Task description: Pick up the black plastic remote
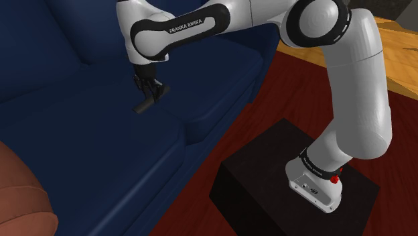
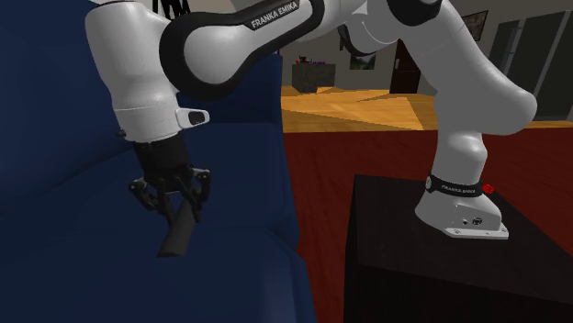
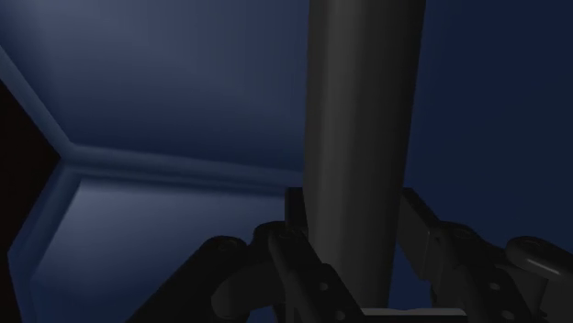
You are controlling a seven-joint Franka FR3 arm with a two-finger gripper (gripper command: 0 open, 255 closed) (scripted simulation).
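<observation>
We see the slim, dark grey-black remote (image 3: 363,119) clamped between the two fingers of the black claw (image 3: 358,229), which grips it near one end. The remote hangs tilted below the claw (image 2: 170,197), its free end pointing down at the seat of the dark blue sofa (image 1: 80,154). It sits toward the front side of the seat, nearer the front edge than the backrest. We cannot tell whether its lower tip (image 2: 173,246) touches the cushion. In front of the sofa stands the black box (image 1: 268,174) carrying the white arm (image 1: 355,100), on a dark red floor (image 2: 386,151).
</observation>
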